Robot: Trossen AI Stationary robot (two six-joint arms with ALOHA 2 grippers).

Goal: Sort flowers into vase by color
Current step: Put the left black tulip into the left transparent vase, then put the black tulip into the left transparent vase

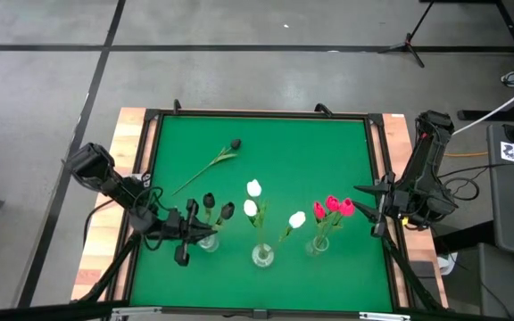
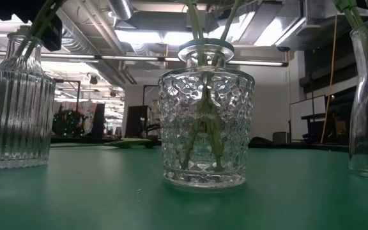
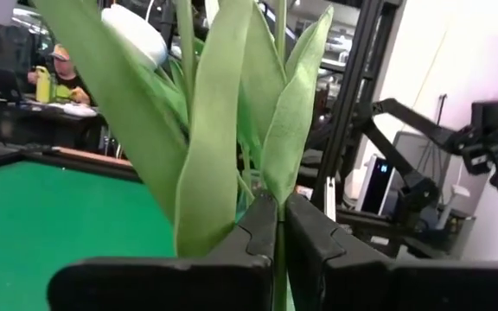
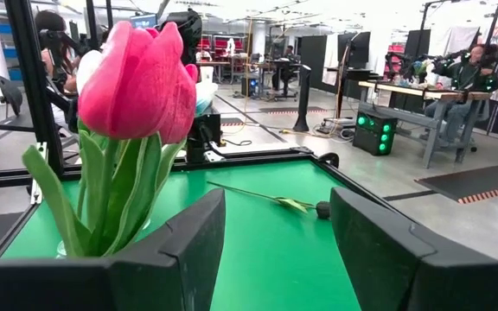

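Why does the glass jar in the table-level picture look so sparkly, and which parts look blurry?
Low view: bright ceiling lights behind shine through the faceted vase, so its facets glint. Left wrist view: the leaves sit too near the lens, soft. Right wrist view: the pink tulip is slightly soft.

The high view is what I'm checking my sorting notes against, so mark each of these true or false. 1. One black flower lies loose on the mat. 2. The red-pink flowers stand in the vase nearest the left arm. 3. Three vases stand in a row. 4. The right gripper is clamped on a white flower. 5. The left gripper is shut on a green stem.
1. True: the loose black flower lies on the green mat, apart from the vases.
2. False: the red-pink flowers stand in the vase nearest the right arm; the black flowers are beside the left gripper.
3. True: the white flowers fill the middle one.
4. False: the right gripper is open and holds nothing.
5. True: the stem sits between its closed fingers.
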